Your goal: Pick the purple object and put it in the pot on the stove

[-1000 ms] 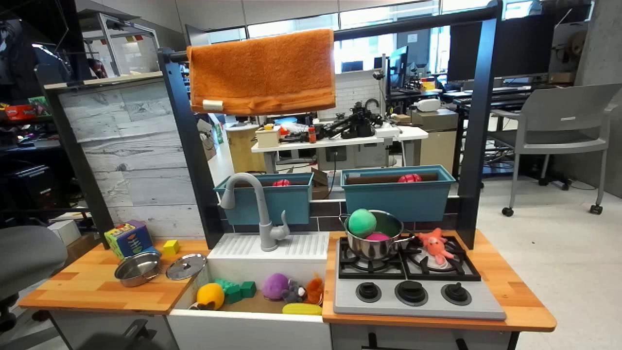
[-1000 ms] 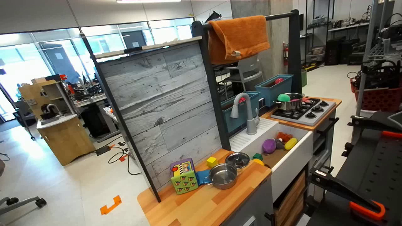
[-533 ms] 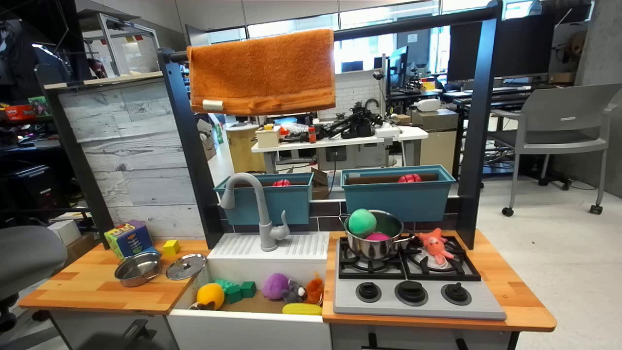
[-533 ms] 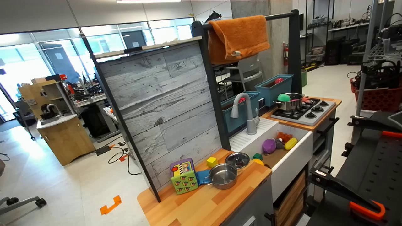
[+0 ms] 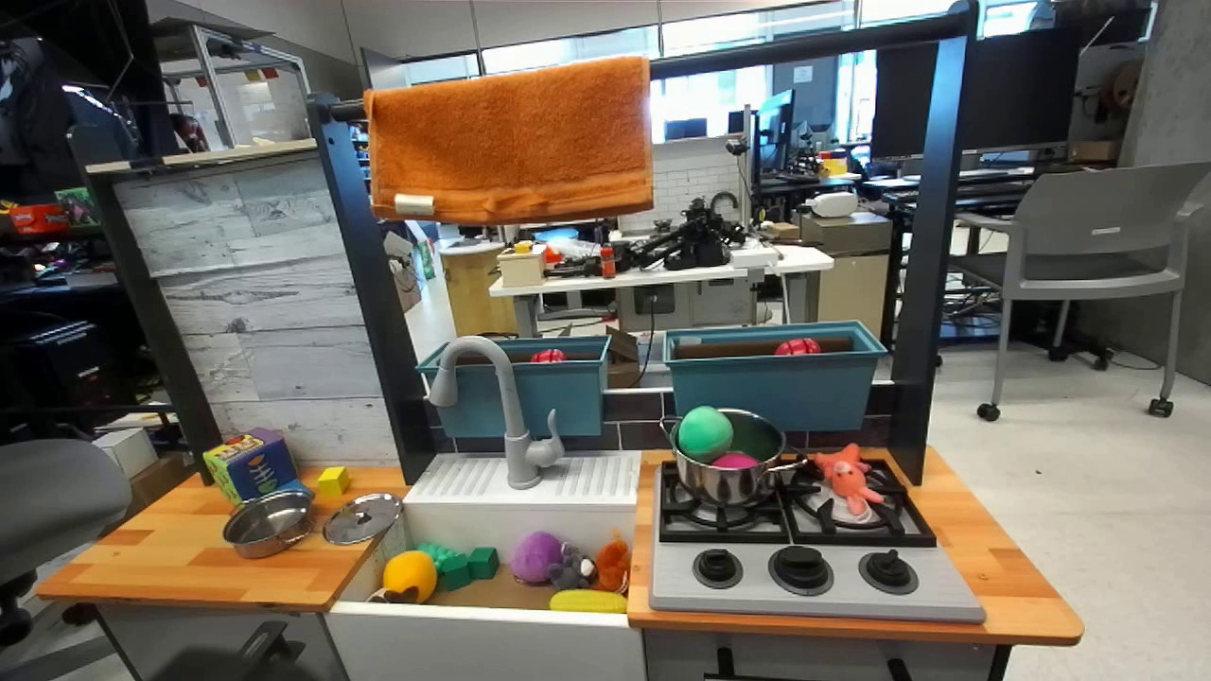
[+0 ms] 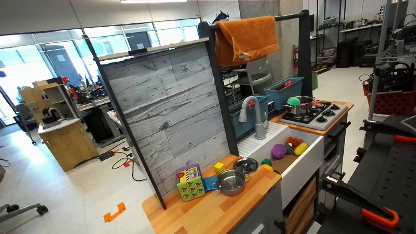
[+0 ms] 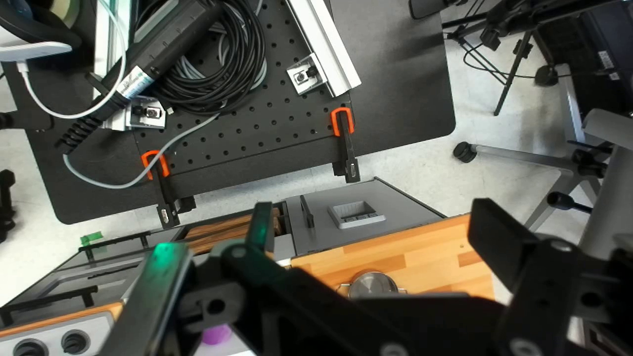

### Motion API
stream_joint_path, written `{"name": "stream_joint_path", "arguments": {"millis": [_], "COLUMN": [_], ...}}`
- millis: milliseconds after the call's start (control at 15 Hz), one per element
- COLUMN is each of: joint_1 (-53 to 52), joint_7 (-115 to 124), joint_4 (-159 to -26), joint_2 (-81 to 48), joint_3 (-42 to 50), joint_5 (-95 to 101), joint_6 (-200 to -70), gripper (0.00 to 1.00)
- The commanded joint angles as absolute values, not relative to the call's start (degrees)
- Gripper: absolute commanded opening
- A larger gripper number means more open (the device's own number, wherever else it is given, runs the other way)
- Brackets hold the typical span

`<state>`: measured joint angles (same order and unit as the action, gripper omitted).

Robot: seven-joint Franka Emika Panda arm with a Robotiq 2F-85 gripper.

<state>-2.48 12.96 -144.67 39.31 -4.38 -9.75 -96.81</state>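
Both exterior views: purple object (image 5: 536, 556) in sink (image 5: 482, 645), left of grey toy (image 5: 571, 570); farther right, pot (image 5: 724, 485) on stove (image 5: 759, 588), holding green ball (image 5: 706, 433) and pink piece (image 5: 735, 461). Wrist view alone shows gripper (image 7: 373, 226), jaws spread wide.

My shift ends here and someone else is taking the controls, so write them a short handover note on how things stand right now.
Gripper: the gripper is open with nothing visible between its fingers; it is outside both exterior views.
Things: the purple object is in the sink, beside a grey plush toy. The pot is on the stove, with a green ball and a pink piece inside.
Done: no pick yet.
Left: grasp the purple object, lift it out, release it in the pot.
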Motion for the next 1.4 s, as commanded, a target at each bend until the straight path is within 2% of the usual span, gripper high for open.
{"name": "stream_joint_path", "arguments": {"millis": [0,867,1333], "joint_1": [-1.9,-1.7,2.1], "joint_7": [12.6,12.0,3.1], "joint_4": [-144.6,-144.6,-137.6], "joint_2": [39.3,38.2,17.7], "joint_3": [-4.9,-4.7,1.9], "joint_5": [-10.0,-9.7,-7.6], "joint_6": [-96.6,-98.1,-111.1], "gripper": [1.0,1.0,1.0]}}
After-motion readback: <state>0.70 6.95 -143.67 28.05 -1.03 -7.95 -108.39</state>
